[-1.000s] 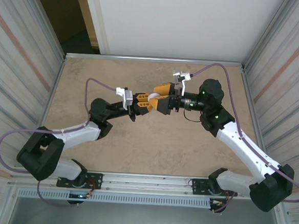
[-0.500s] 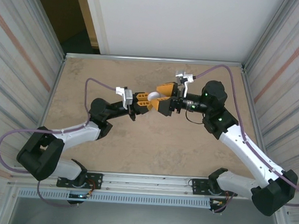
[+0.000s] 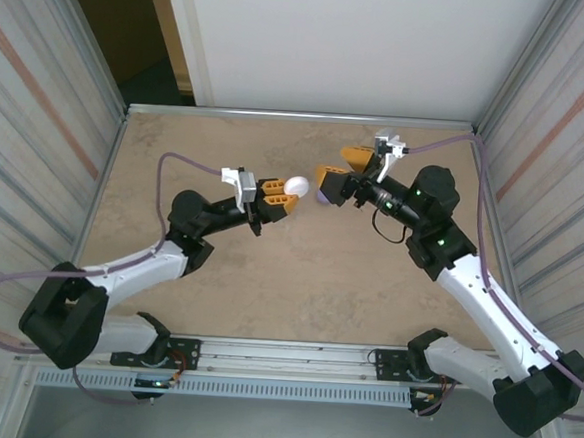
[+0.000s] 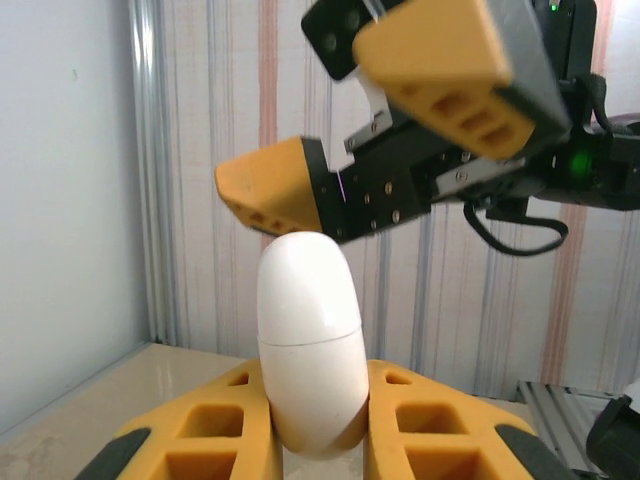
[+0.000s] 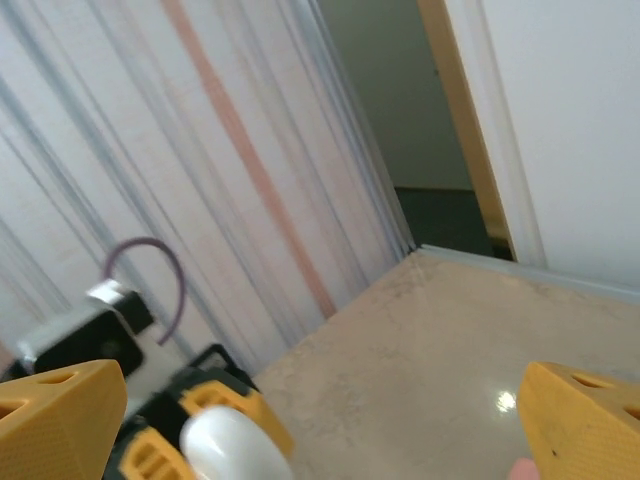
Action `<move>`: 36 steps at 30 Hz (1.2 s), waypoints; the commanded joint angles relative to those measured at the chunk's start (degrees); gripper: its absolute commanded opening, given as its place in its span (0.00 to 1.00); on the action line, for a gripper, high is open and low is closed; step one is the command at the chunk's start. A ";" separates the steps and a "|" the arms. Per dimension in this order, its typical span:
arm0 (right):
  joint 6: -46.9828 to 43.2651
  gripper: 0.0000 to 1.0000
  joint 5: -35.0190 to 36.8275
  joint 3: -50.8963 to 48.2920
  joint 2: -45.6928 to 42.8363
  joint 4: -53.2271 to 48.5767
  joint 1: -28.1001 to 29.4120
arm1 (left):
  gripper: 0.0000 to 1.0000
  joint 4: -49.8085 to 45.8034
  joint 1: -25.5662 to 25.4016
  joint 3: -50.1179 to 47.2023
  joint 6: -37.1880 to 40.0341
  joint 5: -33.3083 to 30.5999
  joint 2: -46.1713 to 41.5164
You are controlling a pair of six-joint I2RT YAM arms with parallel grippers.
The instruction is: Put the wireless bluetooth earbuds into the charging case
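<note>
The smooth white egg-shaped charging case (image 4: 310, 340) sat pinched only at its lower end in the clenched left claw (image 3: 286, 197), above the beige tabletop (image 3: 268, 277). A sideways nudge could have twisted it loose. The right claw (image 3: 338, 167), spread wide, had backed off from flanking the case a second before.

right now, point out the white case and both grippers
white case (image 4: 310, 390), left wrist view, below its seam
left gripper (image 3: 282, 197), top view, between its fingertips
right gripper (image 3: 339, 167), top view, between its fingertips
</note>
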 commanded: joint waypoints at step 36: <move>-6.42 0.99 12.95 -4.40 -3.85 -6.78 -0.92 | 0.00 -28.75 -4.56 -2.00 -6.49 -12.61 -1.56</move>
